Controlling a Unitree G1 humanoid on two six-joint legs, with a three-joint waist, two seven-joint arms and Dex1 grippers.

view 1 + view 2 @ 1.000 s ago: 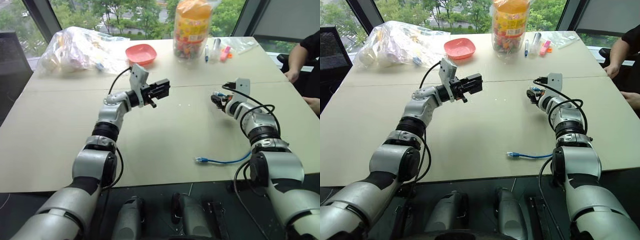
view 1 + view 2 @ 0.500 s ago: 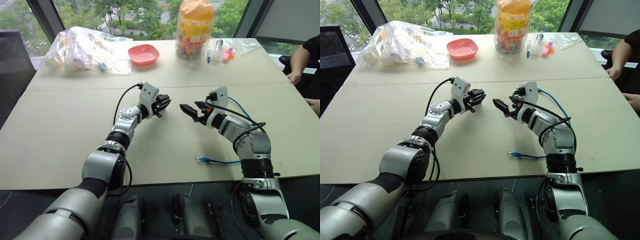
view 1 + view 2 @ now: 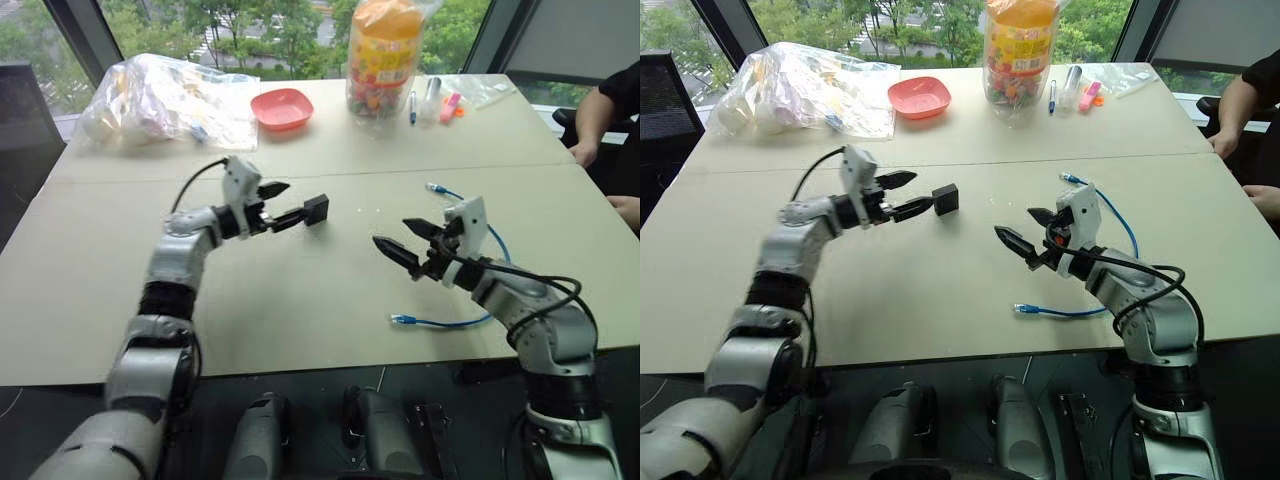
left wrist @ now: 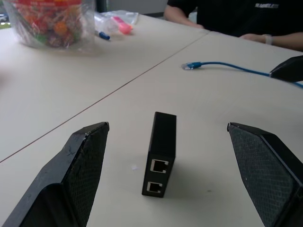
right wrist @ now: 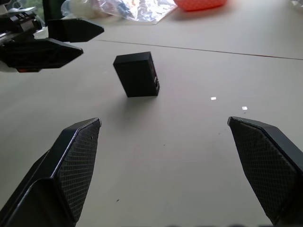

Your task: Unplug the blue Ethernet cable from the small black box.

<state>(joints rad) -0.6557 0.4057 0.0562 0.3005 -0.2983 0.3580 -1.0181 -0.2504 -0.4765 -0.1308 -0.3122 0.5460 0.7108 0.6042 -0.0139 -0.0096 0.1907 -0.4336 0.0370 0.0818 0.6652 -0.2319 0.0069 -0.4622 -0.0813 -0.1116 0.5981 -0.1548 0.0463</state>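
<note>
The person [image 3: 612, 112] at the surface's [image 3: 330, 290] 2 o'clock corner is cut off by the frame edge, only a dark sleeve and forearm being seen; white lettering on the shirt is caught in the left wrist view but cannot be read. The print on the large snack jar [image 3: 384, 52] at 12 o'clock is too small to be made out, and the contents of the clear plastic bag [image 3: 165, 98] at 10 o'clock are blurred. A pink bowl [image 3: 281, 107] is placed between them, and pens [image 3: 431, 100] lie beside the jar. The small black box [image 3: 316, 209] stands on the surface near the centre, two empty ports being shown on one face, just beyond the left tool [image 3: 285, 204], whose fingers are spread apart. The blue Ethernet cable [image 3: 448, 322] lies loose at 4 o'clock, partly hidden behind the right arm, both plugs free. The right tool [image 3: 404, 240] is held spread wide above the surface, well apart from the box.
</note>
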